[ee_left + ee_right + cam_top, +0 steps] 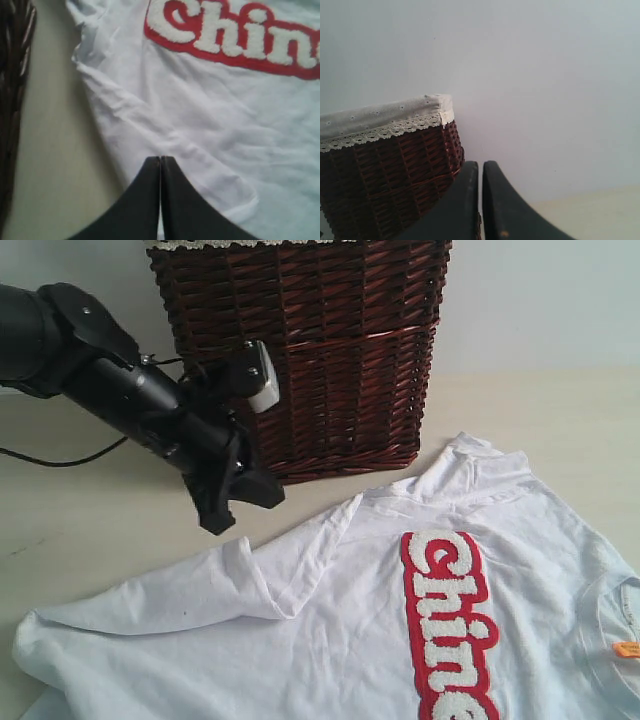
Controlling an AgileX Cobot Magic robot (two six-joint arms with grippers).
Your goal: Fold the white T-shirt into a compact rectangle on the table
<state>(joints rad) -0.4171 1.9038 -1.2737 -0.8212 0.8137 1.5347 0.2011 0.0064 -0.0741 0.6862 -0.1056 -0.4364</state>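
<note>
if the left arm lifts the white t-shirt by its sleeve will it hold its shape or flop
Probably flops: the white T-shirt lies wrinkled and creased, so the cloth looks limp. Pushed, it would likely bunch, as the sleeve already folds over. The fuzzy lettering may stiffen the chest.

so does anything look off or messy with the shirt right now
Nothing spilled or damaged. The white T-shirt lies spread but rumpled on the table, its sleeve creased and bunched near the basket.

Cream table [80,540], white T-shirt [340,620] spread out, wicker basket [330,360] beside it
</note>
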